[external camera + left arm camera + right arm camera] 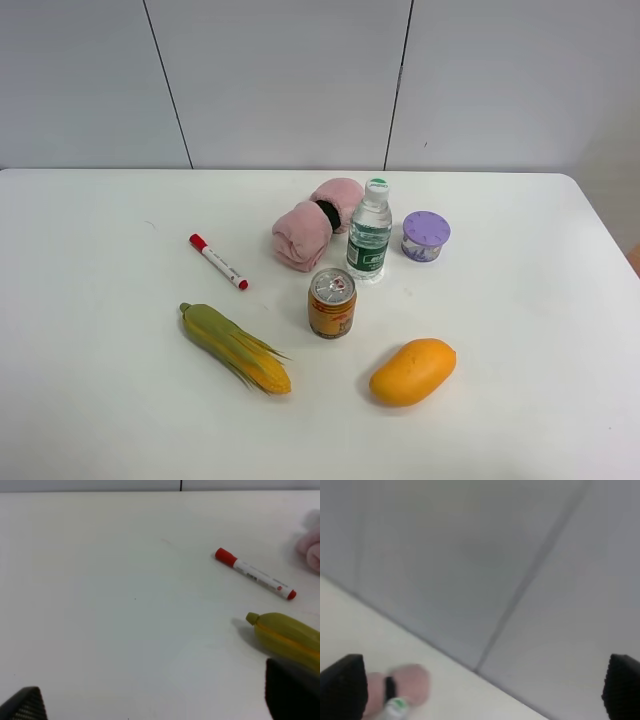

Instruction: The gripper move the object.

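The ear of corn [235,347], with green husk and a yellow tip, lies on the white table [90,380] at the front left. It also shows in the left wrist view [287,635], close to one black fingertip [290,692]. My left gripper [155,710] is open and empty above bare table, with the corn just beside it. My right gripper [480,690] is open and empty, raised and facing the back wall. Neither gripper shows in the exterior high view.
A red-capped marker [218,261] lies behind the corn. A pink rolled towel [312,222], a water bottle [369,232], a purple-lidded jar [426,236], an orange can [332,302] and a mango [412,371] stand around the middle.
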{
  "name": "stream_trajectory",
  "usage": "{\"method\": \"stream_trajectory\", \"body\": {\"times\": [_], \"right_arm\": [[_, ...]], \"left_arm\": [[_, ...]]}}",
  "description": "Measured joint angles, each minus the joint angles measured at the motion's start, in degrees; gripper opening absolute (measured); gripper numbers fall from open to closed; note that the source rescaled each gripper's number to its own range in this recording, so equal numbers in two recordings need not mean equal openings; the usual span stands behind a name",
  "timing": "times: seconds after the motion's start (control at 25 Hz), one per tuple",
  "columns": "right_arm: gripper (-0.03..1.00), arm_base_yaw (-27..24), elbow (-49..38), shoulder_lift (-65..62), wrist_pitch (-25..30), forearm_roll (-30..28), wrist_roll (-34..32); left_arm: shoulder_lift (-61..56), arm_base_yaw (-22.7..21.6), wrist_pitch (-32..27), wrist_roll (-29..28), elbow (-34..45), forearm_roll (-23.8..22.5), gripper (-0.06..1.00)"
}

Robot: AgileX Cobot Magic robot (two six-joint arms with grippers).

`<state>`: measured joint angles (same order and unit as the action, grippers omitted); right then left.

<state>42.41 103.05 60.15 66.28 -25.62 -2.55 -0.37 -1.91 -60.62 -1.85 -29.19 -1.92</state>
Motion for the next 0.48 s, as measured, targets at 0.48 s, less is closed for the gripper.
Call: {"method": "stream_trajectory", "body": {"times": [0.48], "right_arm": [[0.96, -32.3, -7.6, -18.2, 1.7, 20.2, 6.2]], "left_arm": [[0.0, 0.0, 0.0, -0.1, 0.0, 0.0, 1.00]]}}
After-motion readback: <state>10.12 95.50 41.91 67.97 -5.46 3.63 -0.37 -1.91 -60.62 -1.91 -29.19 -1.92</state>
